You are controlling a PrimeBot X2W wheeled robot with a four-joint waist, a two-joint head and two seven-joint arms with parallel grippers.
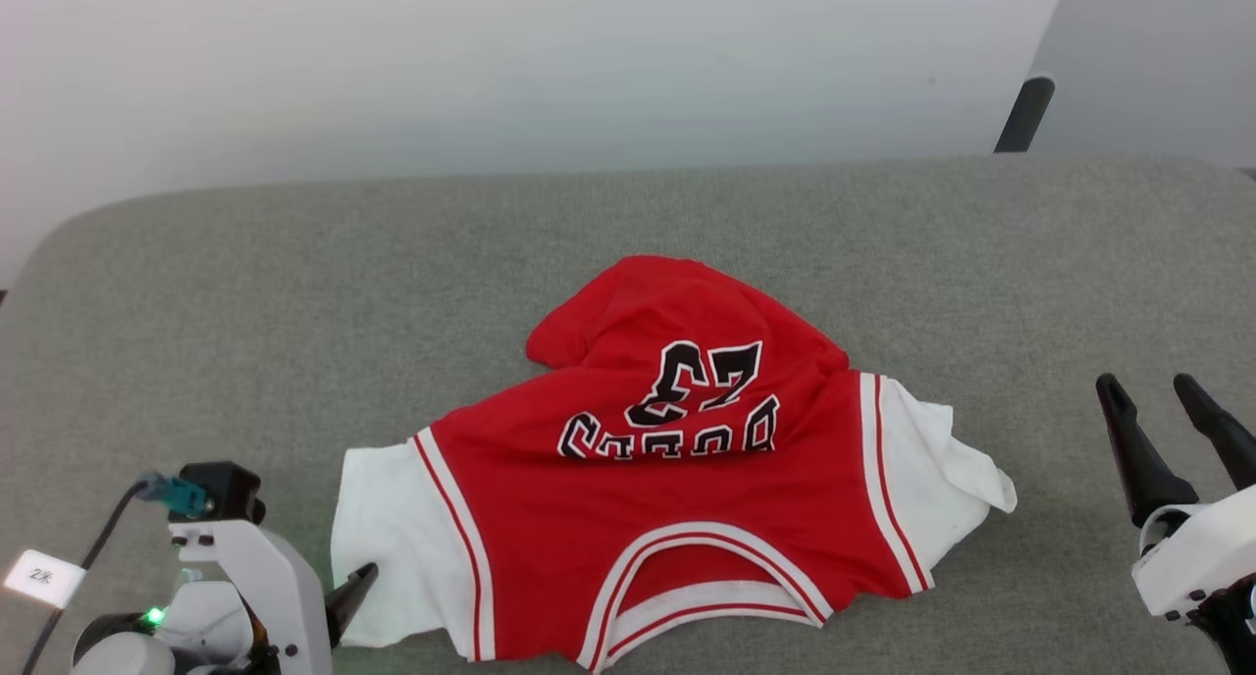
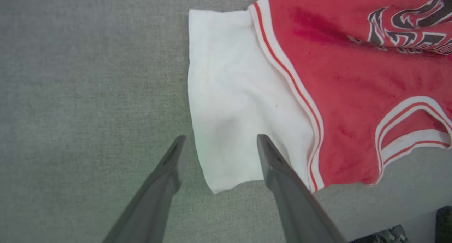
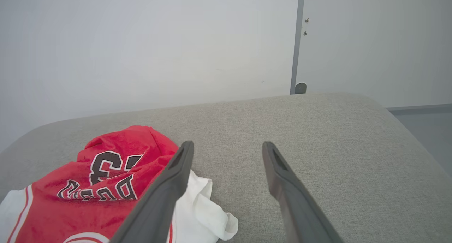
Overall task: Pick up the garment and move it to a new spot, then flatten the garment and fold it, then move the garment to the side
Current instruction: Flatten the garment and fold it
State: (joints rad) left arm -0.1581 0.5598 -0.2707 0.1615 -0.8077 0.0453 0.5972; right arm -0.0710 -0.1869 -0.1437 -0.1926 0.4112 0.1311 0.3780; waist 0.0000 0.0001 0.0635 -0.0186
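Two hands stand open and hold nothing: the left hand straddles the near edge of a white sleeve, one finger above cloth and one above the grey fabric-covered counter, while the right hand hovers well apart on the far side. The red basketball-jersey shirt with white sleeves and black "BULLS 23" lettering lies mid-counter, collar toward the robot. Its far end is humped and doubled over and the other sleeve is crumpled, so flattening seems the step in hand. Next probably comes pinching the edges and drawing them outward.
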